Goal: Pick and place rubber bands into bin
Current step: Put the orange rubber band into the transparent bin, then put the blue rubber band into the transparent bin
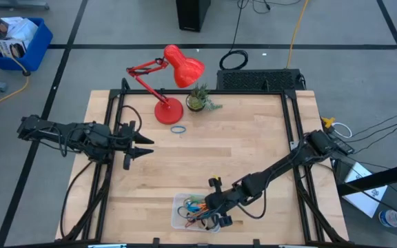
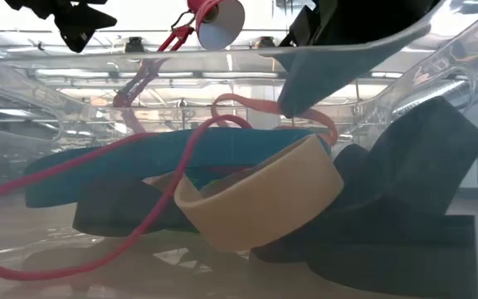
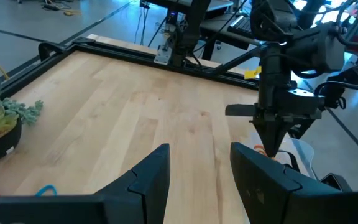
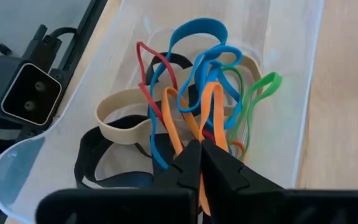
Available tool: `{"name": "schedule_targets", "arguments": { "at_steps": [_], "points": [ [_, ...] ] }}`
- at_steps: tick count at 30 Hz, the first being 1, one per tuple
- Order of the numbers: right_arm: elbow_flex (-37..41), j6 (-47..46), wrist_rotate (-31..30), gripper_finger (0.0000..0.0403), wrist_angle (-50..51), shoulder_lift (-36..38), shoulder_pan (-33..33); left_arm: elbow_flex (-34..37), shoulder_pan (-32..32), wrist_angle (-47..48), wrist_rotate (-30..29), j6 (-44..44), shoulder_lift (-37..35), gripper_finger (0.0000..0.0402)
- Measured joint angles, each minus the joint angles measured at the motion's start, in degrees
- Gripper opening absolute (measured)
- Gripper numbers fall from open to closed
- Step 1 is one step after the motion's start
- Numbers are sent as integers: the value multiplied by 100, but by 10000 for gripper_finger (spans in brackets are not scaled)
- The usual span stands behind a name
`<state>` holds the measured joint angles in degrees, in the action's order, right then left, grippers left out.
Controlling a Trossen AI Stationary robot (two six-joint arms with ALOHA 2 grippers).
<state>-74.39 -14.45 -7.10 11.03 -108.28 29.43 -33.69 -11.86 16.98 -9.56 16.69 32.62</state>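
The clear bin point(image 1: 179, 207) sits near the table's near edge and holds a heap of rubber bands point(image 4: 197, 81) in blue, orange, green, red, tan and black. My right gripper point(image 4: 201, 152) is down in the bin, shut on an orange band. It also shows in the high view point(image 1: 209, 207). One blue band point(image 1: 178, 129) lies loose on the table by the lamp's base. My left gripper point(image 1: 142, 147) is open and empty over the table's left part, its fingers apart in the left wrist view point(image 3: 197, 168). My right gripper pinches an orange band point(image 4: 194, 127) between its two fingertips. The fingers point down into the bin from above. The band's loops spread away from the fingertips and lie slack on the other bands in the bin.
A red desk lamp point(image 1: 174, 69) and a small potted plant point(image 1: 197, 100) stand at the table's far side. Black frame rails point(image 1: 112, 110) run along the table's left and right edges. Bare wood point(image 1: 219, 151) lies between the two grippers.
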Motion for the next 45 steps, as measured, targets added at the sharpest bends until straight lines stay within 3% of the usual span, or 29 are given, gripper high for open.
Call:
{"name": "schedule_targets", "arguments": {
  "at_steps": [6,14,18,30,35,39,45],
  "points": [
    [0,41,-8,32,-4,1,7,0,0,-1,0,2,0,175],
    [0,26,-8,127,54,55,33,0,0,-16,0,39,-1,175],
    [2,82,-17,155,272,406,8,-2,-1,-93,0,52,-2,175],
    [35,459,-25,164,853,2767,-537,-2,-1,-97,0,5,0,175],
    [536,849,-34,158,814,4025,-807,-2,0,-97,0,39,0,175],
    [1384,887,-35,156,110,4943,-1027,-2,25,-99,-179,405,-1,175],
    [2826,937,-56,155,-2066,5817,-1517,-283,507,-3,-198,112,341,175]
  ]
}}
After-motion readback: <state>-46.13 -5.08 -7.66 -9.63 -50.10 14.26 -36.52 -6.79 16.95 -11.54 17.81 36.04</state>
